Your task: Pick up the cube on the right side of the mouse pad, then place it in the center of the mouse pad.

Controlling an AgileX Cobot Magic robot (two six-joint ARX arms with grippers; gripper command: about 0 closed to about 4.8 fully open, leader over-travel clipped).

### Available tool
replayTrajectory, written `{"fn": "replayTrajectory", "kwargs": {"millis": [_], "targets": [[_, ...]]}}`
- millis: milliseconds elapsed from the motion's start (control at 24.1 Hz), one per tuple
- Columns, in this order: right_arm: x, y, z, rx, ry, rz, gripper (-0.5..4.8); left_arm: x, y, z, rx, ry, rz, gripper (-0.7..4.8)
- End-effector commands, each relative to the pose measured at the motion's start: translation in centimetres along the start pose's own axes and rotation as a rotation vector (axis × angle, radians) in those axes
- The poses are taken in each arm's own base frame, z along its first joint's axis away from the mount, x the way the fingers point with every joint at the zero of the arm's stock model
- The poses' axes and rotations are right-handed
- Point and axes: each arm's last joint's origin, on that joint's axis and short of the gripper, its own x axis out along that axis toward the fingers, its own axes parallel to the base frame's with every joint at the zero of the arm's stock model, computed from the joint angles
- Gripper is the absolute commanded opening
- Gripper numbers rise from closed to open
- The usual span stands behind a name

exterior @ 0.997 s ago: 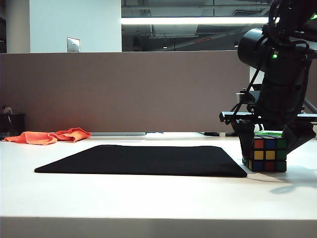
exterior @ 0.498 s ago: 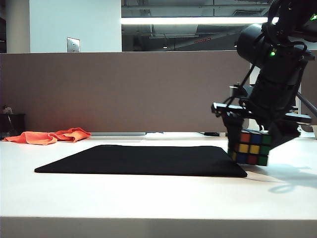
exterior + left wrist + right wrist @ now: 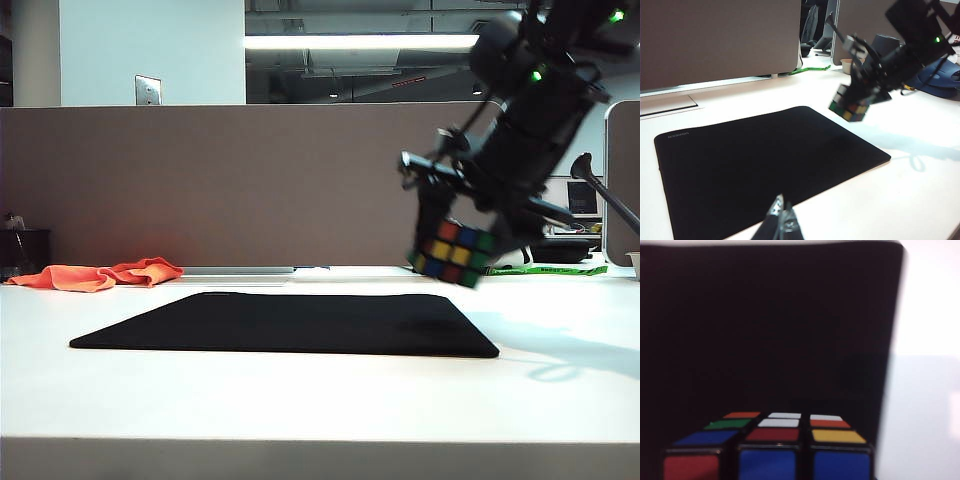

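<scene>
1. The right tool [image 3: 452, 252] pinches the puzzle cube [image 3: 456, 253], its fingers clamped on opposite sides. A second ago the cube sat on the white surface [image 3: 300, 400] just off the right edge of the mouse pad [image 3: 290, 322]; now it hangs in the air, tilted, above the pad's far right corner.

2. That lift and leftward swing mean the pick-up is done and the carry is under way. The cube is clear of both the surface and the pad (its shadow falls on the white surface just right of the pad in the left wrist view).

3. In the right wrist view the cube [image 3: 772, 447] fills the lower part of the picture, with the black pad [image 3: 765, 325] spread beneath it.

4. The left tool [image 3: 781, 220] rests near the pad's front edge, well away from the cube, fingertips pressed together and holding nothing.

5. What remains, I judge: travel further left to the pad's centre, lower, release.

6. The orange cloth [image 3: 98, 274] lies far left, uninvolved.
</scene>
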Motion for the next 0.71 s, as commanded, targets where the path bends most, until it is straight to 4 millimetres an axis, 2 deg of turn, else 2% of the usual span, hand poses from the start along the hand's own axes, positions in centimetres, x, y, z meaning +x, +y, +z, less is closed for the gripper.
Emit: {"fn": "replayTrajectory", "kwargs": {"millis": [42,166,332,415,706], "targets": [[-0.6,1.6,1.7,-0.01,-0.084,0.066,2.15,0.0,0.0,0.2,0.009,-0.011,0.001,-0.06],[-1.1,3.4,2.7,-0.039,-0.139,0.113,2.15,0.0,0.0,0.2,0.009,-0.011,0.001,-0.06],[-0.7,5.4,3.2,-0.069,-0.171,0.161,2.16,0.0,0.0,0.2,0.009,-0.011,0.001,-0.06],[1.2,7.1,3.1,-0.091,-0.143,0.182,2.16,0.0,0.0,0.2,0.009,-0.011,0.001,-0.06],[4.6,9.5,2.6,-0.097,-0.094,0.133,2.21,0.0,0.0,0.2,0.009,-0.01,0.001,-0.06]]}}
